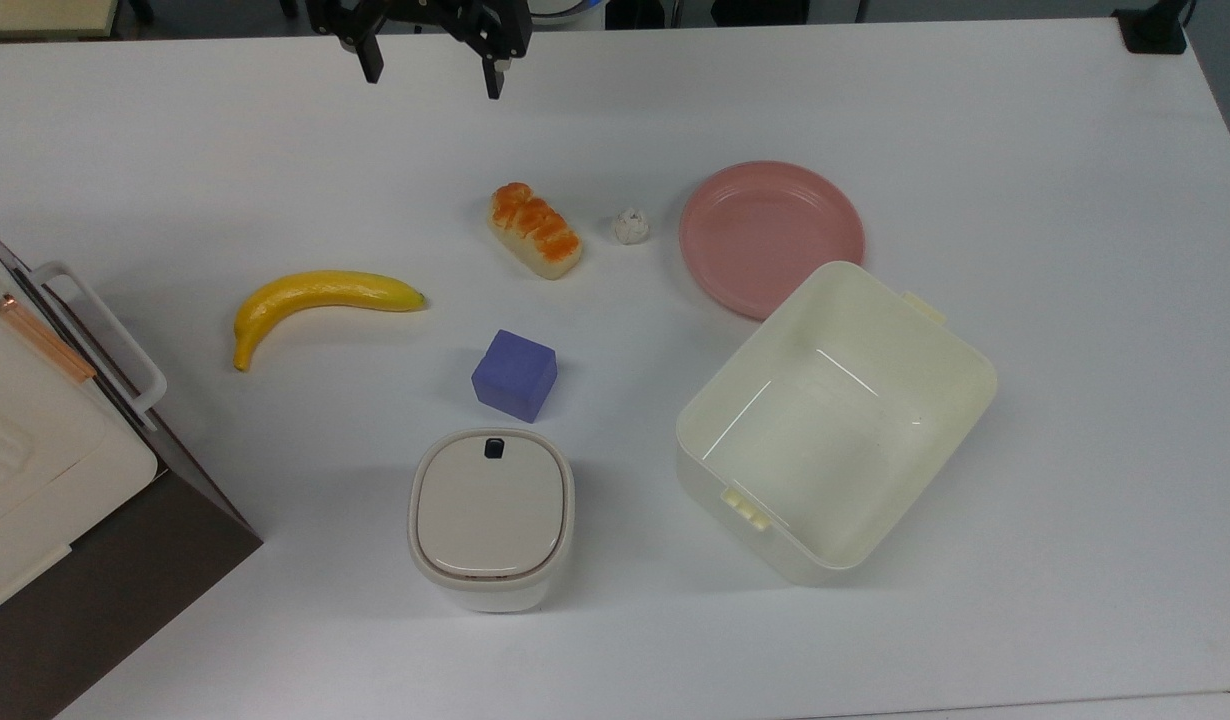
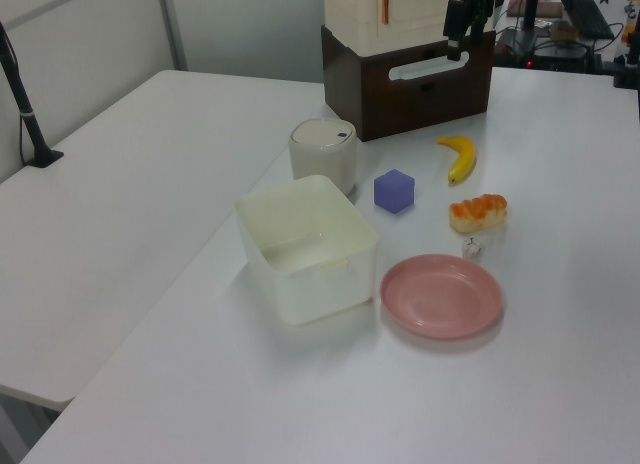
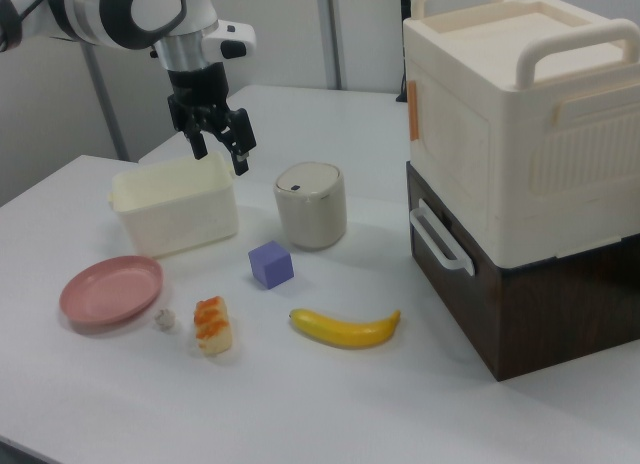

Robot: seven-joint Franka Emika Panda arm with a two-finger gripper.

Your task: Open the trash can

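1. The trash can (image 1: 491,518) stands with its flat lid (image 1: 488,507) up, toward the tabletop (image 1: 1025,130) edge that lies at the bottom of the top view. Its small black button (image 1: 494,448) sits on the lid's side facing the purple cube (image 1: 515,375).
2. The jaws (image 1: 433,68) hang released and holding nothing, high over the opposite edge, well apart from the can. The whole approach is still to be made, so any aiming error has room to grow.
3. The button is small. A fingertip landing beside it would likely press on plain lid, and the lid would probably stay shut.
4. The can looks light and is not held down. A slanted or sideways push could slide or tip it rather than trip the latch.
5. The purple cube lies just beside the can on the button's side. A low approach from that side might knock it into the can.
6. With the jaws spread, one finger may clip the can's rim while the other reaches for the button; closing them first seems safer.
7. The banana (image 1: 315,298) and the bread (image 1: 535,229) lie near the likely path; descending early risks brushing them.
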